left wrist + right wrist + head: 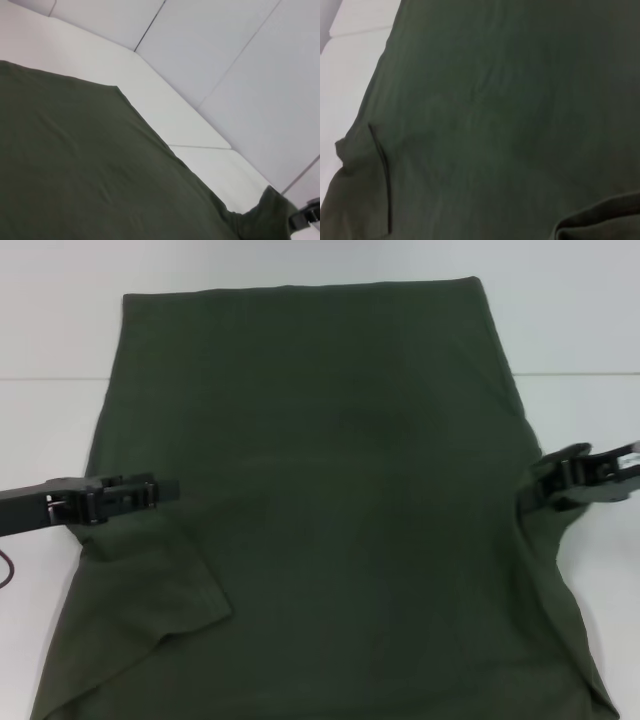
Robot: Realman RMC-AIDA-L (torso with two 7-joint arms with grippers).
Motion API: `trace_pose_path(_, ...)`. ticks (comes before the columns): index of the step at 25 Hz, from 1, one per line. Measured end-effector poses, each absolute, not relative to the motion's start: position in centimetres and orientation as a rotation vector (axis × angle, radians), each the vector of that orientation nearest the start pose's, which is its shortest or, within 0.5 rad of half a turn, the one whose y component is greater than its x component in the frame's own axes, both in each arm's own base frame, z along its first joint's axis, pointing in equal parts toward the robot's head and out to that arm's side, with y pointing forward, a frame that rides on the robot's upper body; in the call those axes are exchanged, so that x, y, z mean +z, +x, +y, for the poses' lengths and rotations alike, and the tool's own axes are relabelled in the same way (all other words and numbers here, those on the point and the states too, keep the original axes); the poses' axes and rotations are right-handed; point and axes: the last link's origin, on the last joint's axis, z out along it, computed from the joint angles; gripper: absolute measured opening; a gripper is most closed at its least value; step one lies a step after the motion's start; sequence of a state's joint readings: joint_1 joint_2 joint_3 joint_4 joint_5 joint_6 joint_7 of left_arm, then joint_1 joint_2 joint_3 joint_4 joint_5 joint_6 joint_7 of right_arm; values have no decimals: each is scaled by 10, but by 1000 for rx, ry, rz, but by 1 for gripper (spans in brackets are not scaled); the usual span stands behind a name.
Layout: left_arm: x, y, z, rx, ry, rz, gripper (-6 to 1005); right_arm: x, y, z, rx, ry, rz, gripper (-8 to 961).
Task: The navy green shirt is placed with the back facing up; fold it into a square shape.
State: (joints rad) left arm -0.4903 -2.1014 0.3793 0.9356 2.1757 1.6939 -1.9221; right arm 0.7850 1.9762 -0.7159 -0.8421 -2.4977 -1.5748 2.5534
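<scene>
I have the shirt (330,510) spread flat across the middle of the white worktop (50,430), plain side up, its straight hem at the far edge and the shoulders toward me. The sleeve on my left is already folded in over the body, its cuff edge lying as a diagonal line across the near-left part of the cloth. Mild wrinkles run through the centre.

My left pincer (165,491) reaches in from the left and sits low over the shirt's left edge, just above that folded sleeve; its two thin fingers are partly open. My right pincer (535,492) comes in from the right at the shirt's right edge, where the fabric is bunched and pulled up around its tip, so it is pinching the shirt there. The left wrist view shows that same raised bunch of cloth at the far side, with the right pincer (306,217) beside it.
</scene>
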Motion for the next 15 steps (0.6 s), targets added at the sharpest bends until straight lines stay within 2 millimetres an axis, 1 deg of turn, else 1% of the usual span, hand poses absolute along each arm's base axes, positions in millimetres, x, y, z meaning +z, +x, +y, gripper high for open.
trace_pose_path(5, 71, -289, 320, -783, -2371, -1248, 595, 37, 223, 401, 70, -2393, 1675, 24)
trace_pose_path(6, 71, -290, 320, -787, -2366, -1249, 595, 30, 222, 400, 53, -2418, 1674, 25)
trace_pose_path(11, 72, -291, 320, -797, -2356, -1248, 595, 22, 225, 402, 50, -2414, 1693, 26)
trace_pose_path(15, 73, -292, 319, -802, -2347, -1251, 596, 18, 225, 403, 113, -2414, 1714, 208)
